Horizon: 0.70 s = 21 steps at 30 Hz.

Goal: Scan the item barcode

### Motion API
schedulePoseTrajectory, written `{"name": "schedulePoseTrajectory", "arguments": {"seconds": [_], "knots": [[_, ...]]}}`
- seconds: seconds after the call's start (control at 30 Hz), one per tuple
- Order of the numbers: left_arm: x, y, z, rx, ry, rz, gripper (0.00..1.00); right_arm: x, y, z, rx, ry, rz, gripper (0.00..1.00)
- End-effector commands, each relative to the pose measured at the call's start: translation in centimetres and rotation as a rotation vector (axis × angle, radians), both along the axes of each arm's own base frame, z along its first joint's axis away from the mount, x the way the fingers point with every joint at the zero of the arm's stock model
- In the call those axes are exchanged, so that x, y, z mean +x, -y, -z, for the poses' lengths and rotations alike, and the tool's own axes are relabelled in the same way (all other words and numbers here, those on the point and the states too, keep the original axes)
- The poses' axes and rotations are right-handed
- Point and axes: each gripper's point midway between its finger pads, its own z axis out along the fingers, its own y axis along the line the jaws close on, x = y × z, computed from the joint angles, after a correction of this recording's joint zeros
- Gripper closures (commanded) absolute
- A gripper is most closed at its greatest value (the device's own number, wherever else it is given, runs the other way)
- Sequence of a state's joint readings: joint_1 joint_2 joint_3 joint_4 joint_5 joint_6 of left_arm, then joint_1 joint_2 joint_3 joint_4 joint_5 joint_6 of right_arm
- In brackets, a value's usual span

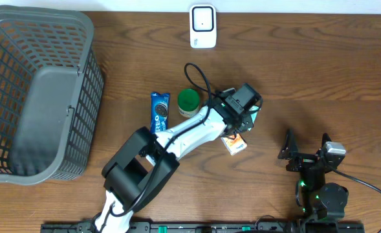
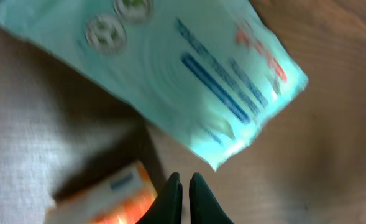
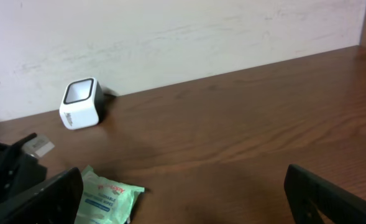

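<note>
Grey basket (image 1: pixel 41 90) sits far left of the left gripper (image 2: pixel 185 182), whose fingers are pressed together on nothing. Just ahead of them the mint wipes pack (image 2: pixel 170 68) lies flat, its long axis running diagonally from upper left to lower right. An orange box (image 2: pixel 108 199) lies just left of the tips. The right gripper (image 1: pixel 305 147) gapes wide, empty.

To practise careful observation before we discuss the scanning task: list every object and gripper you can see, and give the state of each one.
Left gripper: shut, holding nothing.
Right gripper: open, empty.
Wipes pack: lying flat, not gripped.
Orange box: lying flat beside the pack.
Oreo pack: lying flat.
Green tub: upright.
Scanner: standing upright.
Basket: upright, appears empty.
</note>
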State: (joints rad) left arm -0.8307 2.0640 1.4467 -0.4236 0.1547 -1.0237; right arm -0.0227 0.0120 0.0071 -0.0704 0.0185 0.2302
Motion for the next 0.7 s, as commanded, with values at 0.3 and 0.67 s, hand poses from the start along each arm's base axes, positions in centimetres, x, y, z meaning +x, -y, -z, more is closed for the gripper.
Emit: {"name": "schedulePoseTrajectory", "arguments": {"seconds": [0.3, 0.67], "knots": [[0.9, -4.4, 2.0, 0.044, -0.161, -0.098, 0.92, 0.0, -0.1, 0.0, 0.008, 0.0, -0.004, 0.01], [1.3, -5.6, 2.2, 0.112, -0.114, -0.061, 0.93, 0.0, -0.1, 0.0, 0.008, 0.0, -0.004, 0.01]]}}
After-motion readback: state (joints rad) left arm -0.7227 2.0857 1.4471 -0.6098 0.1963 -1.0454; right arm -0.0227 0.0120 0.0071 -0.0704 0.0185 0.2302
